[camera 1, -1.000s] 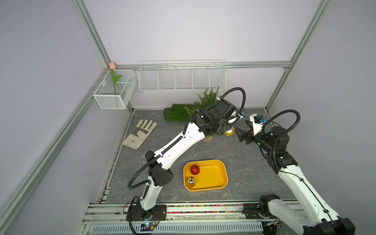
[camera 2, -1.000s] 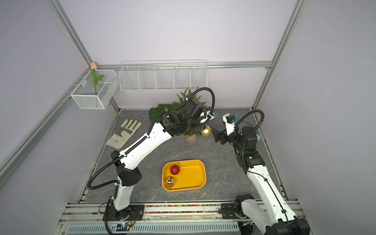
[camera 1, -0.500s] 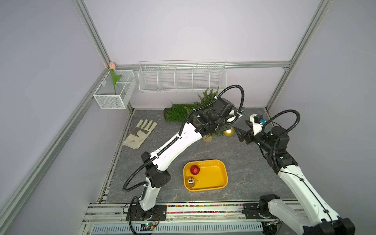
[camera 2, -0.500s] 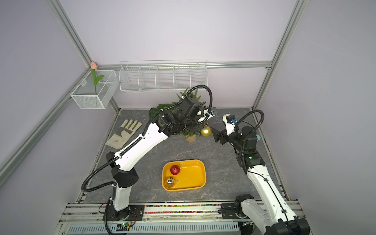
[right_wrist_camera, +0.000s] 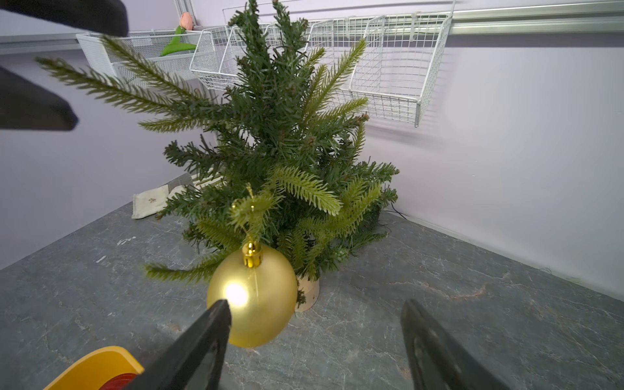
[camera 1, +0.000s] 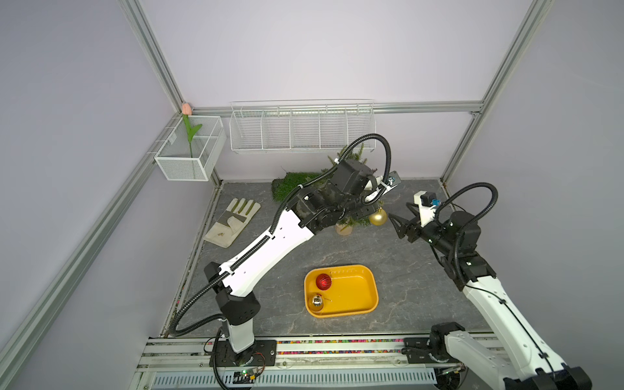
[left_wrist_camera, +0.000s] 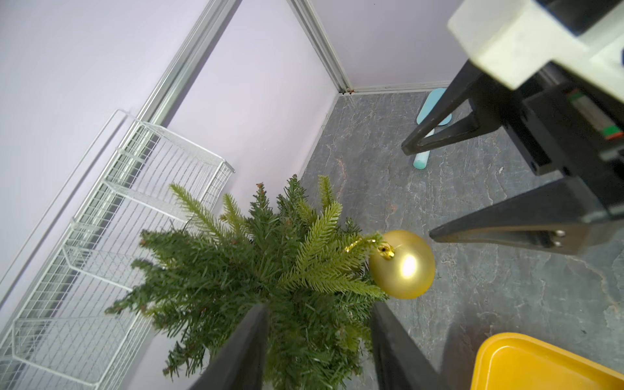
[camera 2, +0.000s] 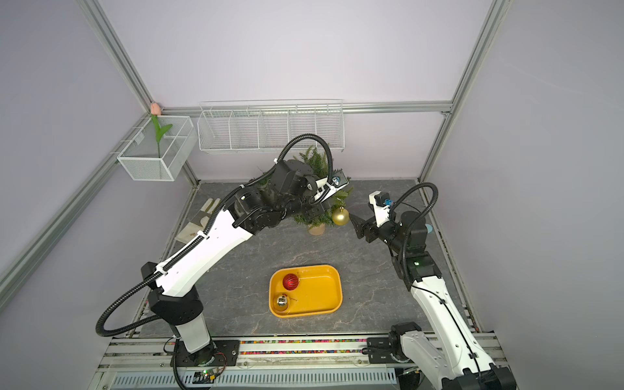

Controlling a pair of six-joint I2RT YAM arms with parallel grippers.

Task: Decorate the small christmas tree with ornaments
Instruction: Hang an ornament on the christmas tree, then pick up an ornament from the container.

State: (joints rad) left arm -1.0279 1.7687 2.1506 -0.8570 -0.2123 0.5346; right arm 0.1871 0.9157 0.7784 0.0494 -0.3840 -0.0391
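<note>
The small christmas tree (camera 1: 351,221) (camera 2: 314,216) (right_wrist_camera: 280,135) stands at the back of the table in a pale pot. A gold ornament (camera 1: 378,217) (camera 2: 340,216) (left_wrist_camera: 401,266) (right_wrist_camera: 253,293) hangs by its loop from a low branch on the tree's right side. My left gripper (left_wrist_camera: 319,305) is open above the tree, with foliage between its jaws and nothing clamped. My right gripper (camera 1: 400,211) (right_wrist_camera: 314,304) is open just right of the gold ball, apart from it. A red ornament (camera 1: 323,281) and a silver ornament (camera 1: 317,301) lie in the yellow tray (camera 1: 351,290).
A roll of green turf (camera 1: 293,187) lies behind the tree and a work glove (camera 1: 233,221) at the left. A long wire basket (camera 1: 300,131) hangs on the back wall above the tree. A smaller basket (camera 1: 189,155) holds a tulip. A teal object (left_wrist_camera: 429,118) lies at the right wall.
My left gripper has gone from shut to open and its arm has shifted slightly left. The gold ornament stays hanging on the branch. My right gripper has barely moved.
</note>
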